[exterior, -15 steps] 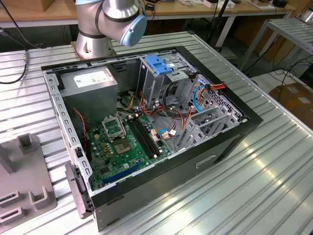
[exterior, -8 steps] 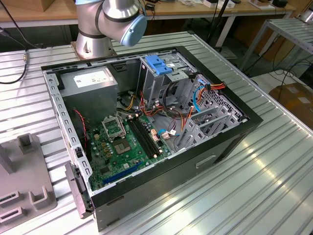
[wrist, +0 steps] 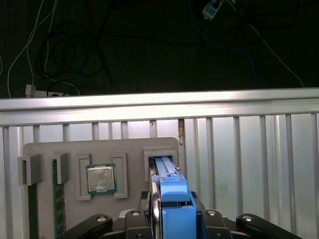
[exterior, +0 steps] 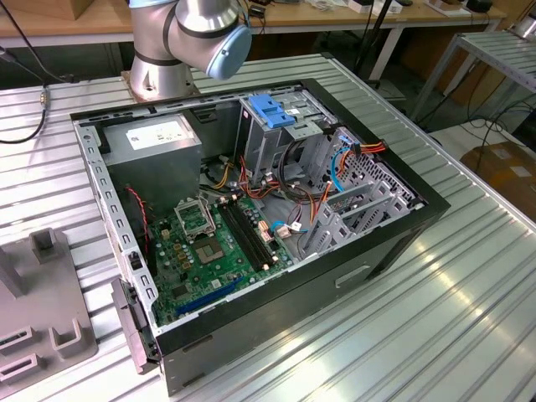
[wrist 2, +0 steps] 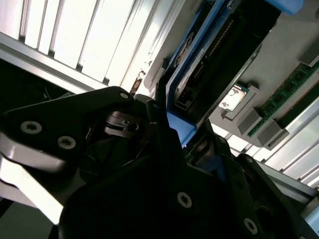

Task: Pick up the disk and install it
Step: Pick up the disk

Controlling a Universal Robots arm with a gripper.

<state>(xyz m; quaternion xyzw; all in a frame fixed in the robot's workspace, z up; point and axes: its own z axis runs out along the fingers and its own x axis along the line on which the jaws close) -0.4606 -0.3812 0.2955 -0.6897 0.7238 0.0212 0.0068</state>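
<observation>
**Pincer closed on the disk, over the parts tray**

Black linkage of my pincer [wrist: 177,221] crowds the foreground in both wrist views. Between its fingers sits the blue-bracketed end of the disk [wrist 2: 224,50]. I have hold of it: the fingers are drawn in narrow on the bracket, one on each side. The disk stands on its edge and reaches away from me toward the parts tray [wrist: 134,149]. Its far end points at an upright slot [wrist: 148,162] in that tray, beside the pocket holding a processor chip [wrist: 101,179]. Memory sticks [wrist: 58,199] lie further along. I cannot tell whether that far end is clear of the slot or seated in it.

I judge the step in hand to be the pick-up. To do it well I should draw straight along the slot's line, so the bracket neither scrapes nor cocks against the walls. My grip should be centred, and firm without crushing, since the thin plastic looks likely to flex.

The open computer case [exterior: 293,310] lies in the middle of the exterior view. Its drive cage [exterior: 272,113], with the blue handle, is in the upper middle of the frame.
</observation>
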